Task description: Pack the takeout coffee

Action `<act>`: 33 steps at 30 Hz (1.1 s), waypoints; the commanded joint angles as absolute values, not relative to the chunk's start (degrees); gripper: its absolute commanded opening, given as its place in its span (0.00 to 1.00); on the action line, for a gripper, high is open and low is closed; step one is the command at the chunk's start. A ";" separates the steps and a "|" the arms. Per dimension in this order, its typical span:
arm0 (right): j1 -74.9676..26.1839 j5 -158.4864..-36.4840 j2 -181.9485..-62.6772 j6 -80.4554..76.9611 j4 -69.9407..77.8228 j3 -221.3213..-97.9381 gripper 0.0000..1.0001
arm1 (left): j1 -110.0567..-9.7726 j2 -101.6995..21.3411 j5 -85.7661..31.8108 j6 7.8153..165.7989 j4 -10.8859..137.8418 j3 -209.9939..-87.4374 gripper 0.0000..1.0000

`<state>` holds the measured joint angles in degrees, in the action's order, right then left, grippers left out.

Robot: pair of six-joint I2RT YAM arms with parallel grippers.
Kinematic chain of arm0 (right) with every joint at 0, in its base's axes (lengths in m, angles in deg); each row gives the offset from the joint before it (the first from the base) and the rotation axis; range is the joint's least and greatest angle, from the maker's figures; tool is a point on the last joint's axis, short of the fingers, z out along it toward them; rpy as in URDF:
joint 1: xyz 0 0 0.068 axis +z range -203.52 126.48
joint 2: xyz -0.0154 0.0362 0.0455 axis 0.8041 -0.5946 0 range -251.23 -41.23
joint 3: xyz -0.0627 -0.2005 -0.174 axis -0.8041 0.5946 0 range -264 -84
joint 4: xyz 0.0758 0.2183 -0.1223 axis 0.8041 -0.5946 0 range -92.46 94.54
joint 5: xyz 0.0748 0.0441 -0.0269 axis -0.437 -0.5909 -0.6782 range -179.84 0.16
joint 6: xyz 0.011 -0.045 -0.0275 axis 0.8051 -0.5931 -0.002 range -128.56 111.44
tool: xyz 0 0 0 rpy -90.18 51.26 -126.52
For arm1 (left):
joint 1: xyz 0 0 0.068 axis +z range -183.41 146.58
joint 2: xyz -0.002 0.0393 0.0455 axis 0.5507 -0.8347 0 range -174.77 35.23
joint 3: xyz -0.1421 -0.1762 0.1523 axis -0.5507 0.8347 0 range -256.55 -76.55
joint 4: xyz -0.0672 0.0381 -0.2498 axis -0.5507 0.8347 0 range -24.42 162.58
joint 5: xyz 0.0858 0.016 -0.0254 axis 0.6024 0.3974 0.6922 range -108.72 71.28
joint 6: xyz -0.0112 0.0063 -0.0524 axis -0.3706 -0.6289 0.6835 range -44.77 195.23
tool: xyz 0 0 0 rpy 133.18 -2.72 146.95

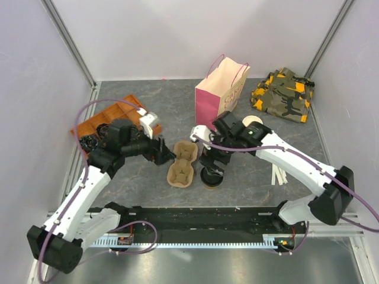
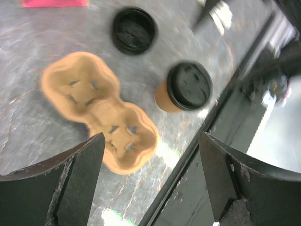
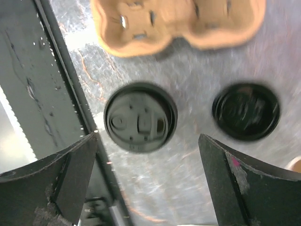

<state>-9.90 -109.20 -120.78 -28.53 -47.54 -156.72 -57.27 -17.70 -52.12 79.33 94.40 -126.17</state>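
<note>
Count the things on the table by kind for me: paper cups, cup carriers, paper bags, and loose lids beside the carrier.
Paper cups: 2, the lidded takeout coffee and a lidless cup
Cup carrier: 1
Paper bag: 1
Loose lid beside the carrier: 1
Total: 5

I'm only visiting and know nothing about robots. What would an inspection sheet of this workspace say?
Surface: grey stone-look table, no spills seen.
Job's things: lidded cup upright on the table beside the carrier, not in it.
Clutter: loose lid, lidless cup, orange tray, pink bag, camouflage cloth, white sticks.
Grippers: left pincer and right pincer both open, holding nothing.
Cables: purple cables loop along both arms; no snag seen.
Surroundings: plain white walls on three sides.
</note>
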 commanded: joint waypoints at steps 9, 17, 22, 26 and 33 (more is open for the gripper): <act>7.63 -91.89 -137.90 -48.64 -55.23 -171.62 0.98 | -22.26 -19.00 -64.24 94.56 88.08 -132.35 0.88; 14.42 -82.82 -150.29 -51.62 -59.17 -178.74 0.95 | -19.35 -21.55 -67.32 94.83 88.17 -133.15 0.87; 15.65 -80.97 -152.32 -53.12 -60.33 -177.87 0.92 | -19.18 -21.90 -68.28 94.39 87.91 -132.80 0.87; 16.27 -79.65 -152.85 -53.39 -60.06 -174.70 0.87 | -19.18 -22.25 -69.08 94.56 87.20 -132.62 0.87; 16.27 -79.65 -151.71 -52.95 -59.89 -170.05 0.81 | -19.18 -22.78 -69.96 94.74 86.32 -132.27 0.87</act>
